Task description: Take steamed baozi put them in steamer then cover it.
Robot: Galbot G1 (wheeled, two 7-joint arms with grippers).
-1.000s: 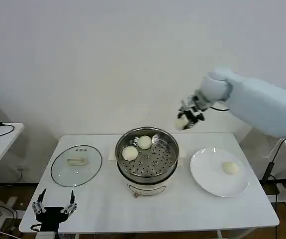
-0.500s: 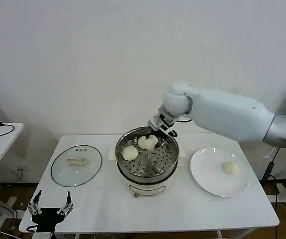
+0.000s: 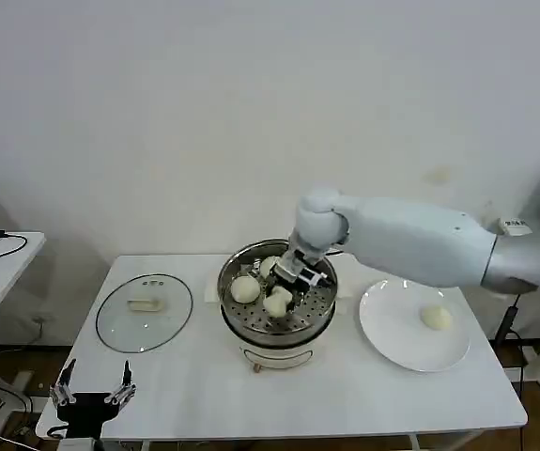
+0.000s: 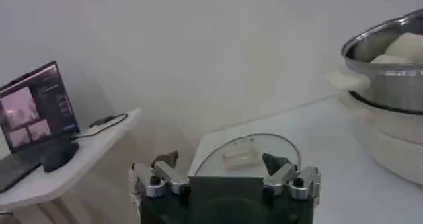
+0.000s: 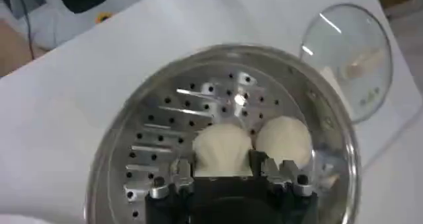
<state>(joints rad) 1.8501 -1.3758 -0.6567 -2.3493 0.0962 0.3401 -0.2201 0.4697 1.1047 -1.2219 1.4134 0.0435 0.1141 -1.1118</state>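
Note:
The steamer (image 3: 277, 329) stands mid-table on its white base. My right gripper (image 3: 285, 292) reaches down into it, shut on a steamed baozi (image 3: 277, 302) at the perforated tray (image 5: 165, 139). In the right wrist view that baozi (image 5: 223, 150) sits between the fingers, with another baozi (image 5: 284, 141) beside it. Two other baozi (image 3: 244, 289) (image 3: 268, 267) lie at the pot's left and back. One more baozi (image 3: 436, 318) rests on the white plate (image 3: 401, 346). The cover (image 3: 145, 312) lies flat on the table left of the steamer. My left gripper (image 3: 93, 390) hangs open near the front left corner.
A side table (image 4: 79, 152) with a laptop (image 4: 36, 110) stands to the left. In the left wrist view the cover (image 4: 248, 154) lies just beyond the left gripper (image 4: 220, 160), and the steamer (image 4: 390, 80) is farther off. Bare tabletop (image 3: 345, 395) lies in front of the steamer.
My right arm swung from high at the back right over to the steamer and lowered the baozi into it. The left gripper barely shifted.

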